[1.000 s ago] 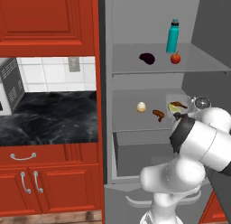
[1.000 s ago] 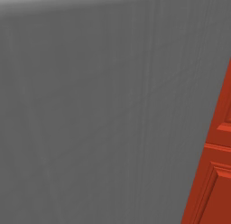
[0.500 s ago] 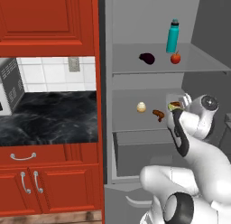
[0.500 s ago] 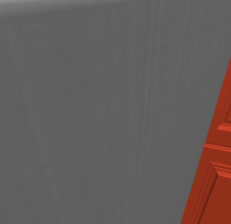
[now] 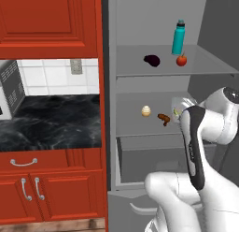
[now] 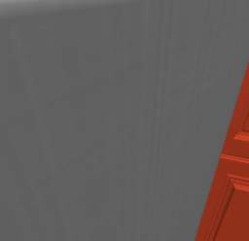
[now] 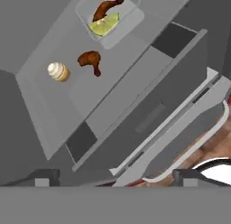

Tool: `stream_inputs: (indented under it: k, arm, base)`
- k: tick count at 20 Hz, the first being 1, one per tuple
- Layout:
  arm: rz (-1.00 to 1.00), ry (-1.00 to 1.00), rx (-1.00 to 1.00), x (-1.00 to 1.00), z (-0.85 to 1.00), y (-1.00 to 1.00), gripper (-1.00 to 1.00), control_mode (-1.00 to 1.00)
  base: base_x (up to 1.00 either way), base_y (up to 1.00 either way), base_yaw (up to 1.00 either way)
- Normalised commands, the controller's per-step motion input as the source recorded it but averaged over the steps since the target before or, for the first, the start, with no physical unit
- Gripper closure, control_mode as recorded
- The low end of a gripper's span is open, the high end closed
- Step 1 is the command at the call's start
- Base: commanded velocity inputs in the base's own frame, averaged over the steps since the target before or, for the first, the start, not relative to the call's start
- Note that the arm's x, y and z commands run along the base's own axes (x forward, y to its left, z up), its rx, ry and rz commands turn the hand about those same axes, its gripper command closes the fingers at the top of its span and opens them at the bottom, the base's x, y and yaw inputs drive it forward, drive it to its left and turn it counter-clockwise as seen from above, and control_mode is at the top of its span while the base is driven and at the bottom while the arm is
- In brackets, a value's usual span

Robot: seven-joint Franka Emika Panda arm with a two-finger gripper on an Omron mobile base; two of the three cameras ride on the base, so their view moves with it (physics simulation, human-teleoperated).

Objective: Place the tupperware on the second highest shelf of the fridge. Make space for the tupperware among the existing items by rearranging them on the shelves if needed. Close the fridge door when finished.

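Now the arm's wrist sits slightly higher than a moment earlier. Gripper (image 7: pixel 115 175) fingers spread wide, holding nothing. 1 tupperware (image 7: pixel 107 16) sits on the lower shelf (image 5: pixel 135 124) beside 1 cupcake and 1 brown piece (image 5: pixel 163 118).

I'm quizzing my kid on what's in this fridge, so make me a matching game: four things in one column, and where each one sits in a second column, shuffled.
Things:
1. teal bottle
2. dark purple lump
3. cream-frosted cupcake
4. food tray

Places:
A. lower shelf, left of the small brown piece
B. upper shelf, standing behind the red fruit
C. lower shelf, right end, past the brown piece
D. upper shelf, left of the red fruit

Pairs: 1-B, 2-D, 3-A, 4-C
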Motion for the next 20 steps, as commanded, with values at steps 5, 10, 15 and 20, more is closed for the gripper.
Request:
stream_inputs:
  k: [5,10,15,20]
  arm:
    - [0.32,0.05,-0.49,-0.99,0.41,0.46,-1.0,-1.0]
    - [0.17,0.0,-0.24,-0.65,0.29,0.01,-1.0,-1.0]
    - [0.11,0.0,-0.03,-0.2,0.29,-0.01,-1.0,-1.0]
    - [0.08,0.0,0.0,0.0,0.09,0.01,-1.0,-1.0]
  base:
    - [0.0,0.0,0.0]
    - [0.0,0.0,0.0]
    - [0.0,0.0,0.0]
    - [0.0,0.0,0.0]
